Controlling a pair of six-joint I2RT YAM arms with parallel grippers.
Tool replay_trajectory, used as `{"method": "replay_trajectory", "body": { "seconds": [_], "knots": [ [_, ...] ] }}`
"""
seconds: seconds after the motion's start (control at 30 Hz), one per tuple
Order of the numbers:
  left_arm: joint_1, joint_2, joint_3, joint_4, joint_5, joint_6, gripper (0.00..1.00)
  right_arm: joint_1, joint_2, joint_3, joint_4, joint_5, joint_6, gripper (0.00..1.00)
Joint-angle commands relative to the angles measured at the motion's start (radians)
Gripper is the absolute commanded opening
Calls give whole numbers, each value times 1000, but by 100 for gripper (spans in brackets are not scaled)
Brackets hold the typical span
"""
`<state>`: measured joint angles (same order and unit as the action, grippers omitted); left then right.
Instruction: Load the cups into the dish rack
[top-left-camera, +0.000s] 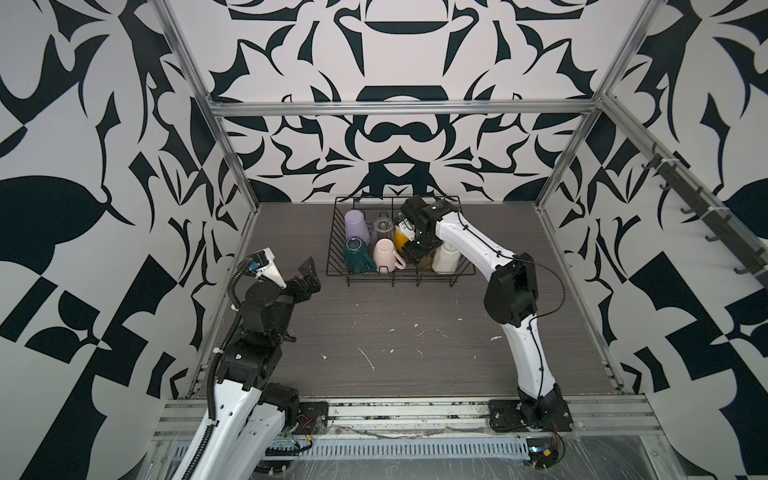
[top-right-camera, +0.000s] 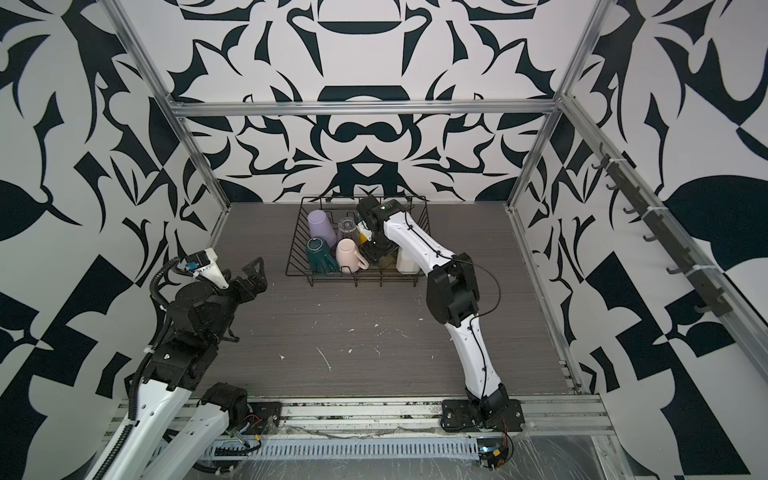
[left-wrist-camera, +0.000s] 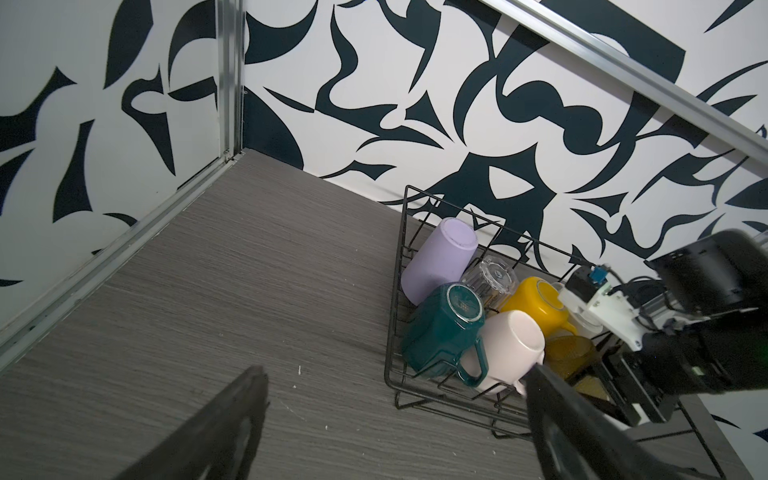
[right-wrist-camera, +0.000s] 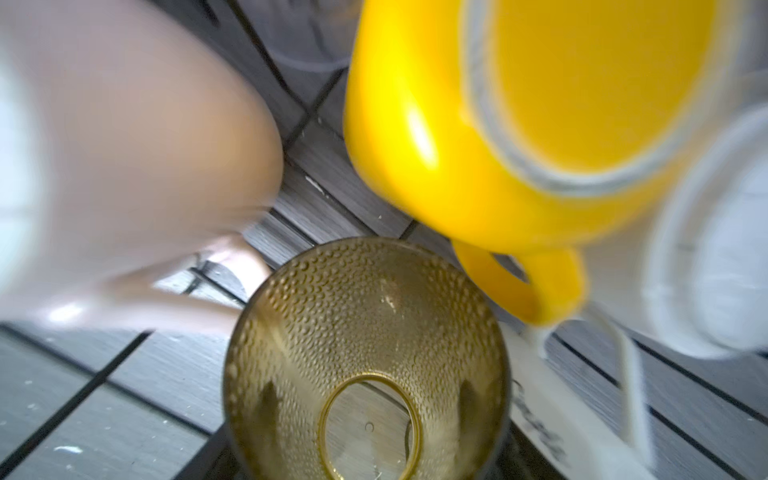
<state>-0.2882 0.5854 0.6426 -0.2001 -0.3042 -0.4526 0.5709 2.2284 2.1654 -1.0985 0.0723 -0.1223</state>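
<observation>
Nearest, the left claw (top-left-camera: 306, 270) hangs spread wide and empty above the bench (top-left-camera: 374, 332). Beyond it, the dish rack (top-left-camera: 399, 274) holds the dark green mug (top-left-camera: 358, 253), pink mug (top-left-camera: 384, 253) and olive glass (right-wrist-camera: 365, 332). The right claw (top-left-camera: 417, 253) straddles that glass, but I cannot tell whether it grips. Furthest back are the lilac tumbler (top-left-camera: 356, 224), clear glass (top-left-camera: 383, 226) and yellow mug (top-left-camera: 401, 239).

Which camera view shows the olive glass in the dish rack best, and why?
The right wrist view: the olive glass fills much of the picture, its dimpled wall clear close up. The left wrist view shows only part of it, beside the pink mug. In both top views the right arm covers part of it.
</observation>
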Motion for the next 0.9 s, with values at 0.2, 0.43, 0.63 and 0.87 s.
{"method": "replay_trajectory", "body": {
  "seconds": [0.2,0.43,0.63,0.87],
  "knots": [
    [-1,88,50,84,161,9,100,-2,-214,-54,58,-66,26,29],
    [4,229,141,77,355,-18,94,-1,-392,-233,142,-167,32,26],
    [70,357,200,89,589,-104,88,0,-606,-506,319,-245,35,23],
    [96,494,244,148,860,-205,82,36,-747,-653,395,-329,-31,19]
  ]
}}
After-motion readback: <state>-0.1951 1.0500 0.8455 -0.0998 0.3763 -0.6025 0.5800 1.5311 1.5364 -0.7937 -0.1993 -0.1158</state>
